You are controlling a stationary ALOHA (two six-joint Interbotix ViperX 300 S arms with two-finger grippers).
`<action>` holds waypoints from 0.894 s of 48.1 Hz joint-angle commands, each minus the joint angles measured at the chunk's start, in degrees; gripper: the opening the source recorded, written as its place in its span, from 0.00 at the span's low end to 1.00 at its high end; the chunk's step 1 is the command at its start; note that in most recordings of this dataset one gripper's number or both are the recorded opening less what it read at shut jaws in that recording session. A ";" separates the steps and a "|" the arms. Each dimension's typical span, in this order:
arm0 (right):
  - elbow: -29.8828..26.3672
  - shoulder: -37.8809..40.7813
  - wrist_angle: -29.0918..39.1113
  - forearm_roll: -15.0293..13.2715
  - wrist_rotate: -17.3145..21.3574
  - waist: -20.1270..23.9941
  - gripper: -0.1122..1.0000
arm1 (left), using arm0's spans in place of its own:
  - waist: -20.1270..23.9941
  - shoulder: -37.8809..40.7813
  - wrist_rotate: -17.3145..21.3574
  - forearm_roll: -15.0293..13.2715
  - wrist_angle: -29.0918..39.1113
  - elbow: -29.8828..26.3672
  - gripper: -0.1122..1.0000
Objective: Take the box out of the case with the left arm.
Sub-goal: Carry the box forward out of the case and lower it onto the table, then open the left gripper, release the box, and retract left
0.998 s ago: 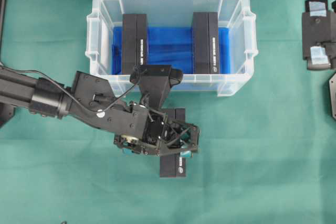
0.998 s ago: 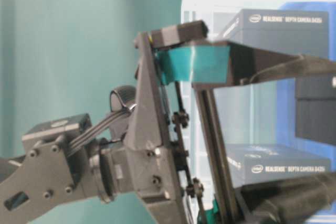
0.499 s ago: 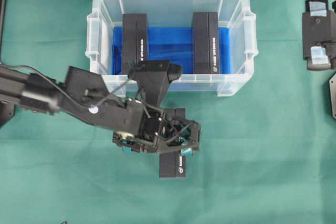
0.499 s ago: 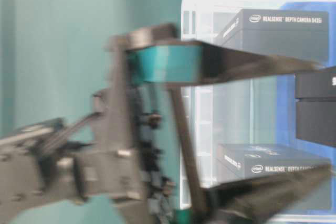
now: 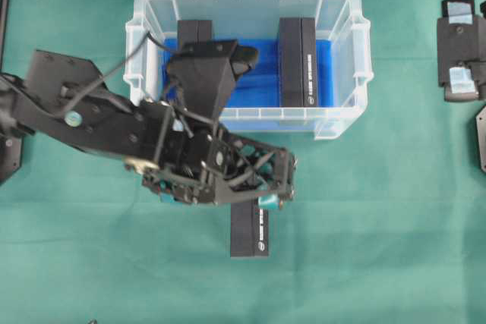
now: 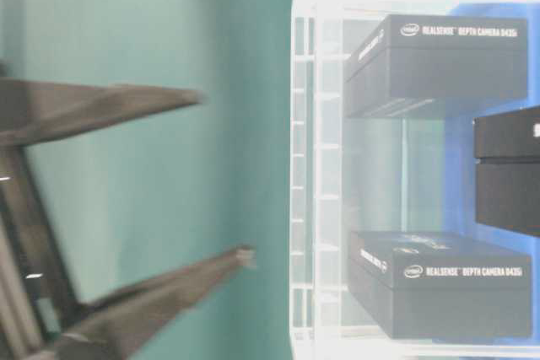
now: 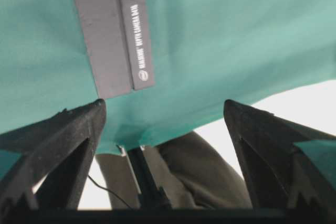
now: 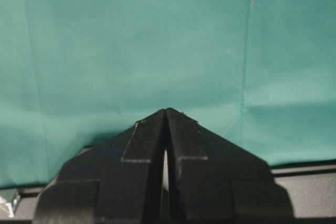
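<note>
A clear case (image 5: 345, 51) with a blue floor holds two black boxes, one on the right (image 5: 298, 62) and one on the left (image 5: 194, 32), half hidden behind my left wrist. Another black box (image 5: 250, 231) lies flat on the green cloth in front of the case, also seen in the left wrist view (image 7: 113, 30). My left gripper (image 5: 287, 180) hovers above that box's half nearer the case, open and apart from it, with nothing between its fingers (image 7: 58, 140). My right gripper (image 8: 166, 111) is shut and empty over bare cloth.
The right arm (image 5: 459, 47) rests at the table's right edge, away from the case. From table level, the case wall (image 6: 308, 166) stands to the right of the blurred left gripper (image 6: 224, 173), with green cloth (image 5: 380, 225) all around.
My left gripper has lifted and drawn back from the box on the cloth, staying open. The box has stayed where it lay. The right arm has not moved.
</note>
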 commanded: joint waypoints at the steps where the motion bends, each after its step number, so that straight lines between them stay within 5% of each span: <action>1: -0.53 -0.18 -0.18 -0.09 0.09 0.00 0.10 | 0.26 -1.67 0.44 0.53 0.53 -1.93 0.98; 15: -0.53 -0.26 -0.18 0.00 0.09 0.00 0.10 | 0.09 -4.66 0.88 0.53 2.02 2.46 0.98; 43: -0.44 -0.26 -0.09 -0.09 -0.09 -0.09 0.10 | -2.90 -25.40 0.79 0.53 2.11 25.93 0.98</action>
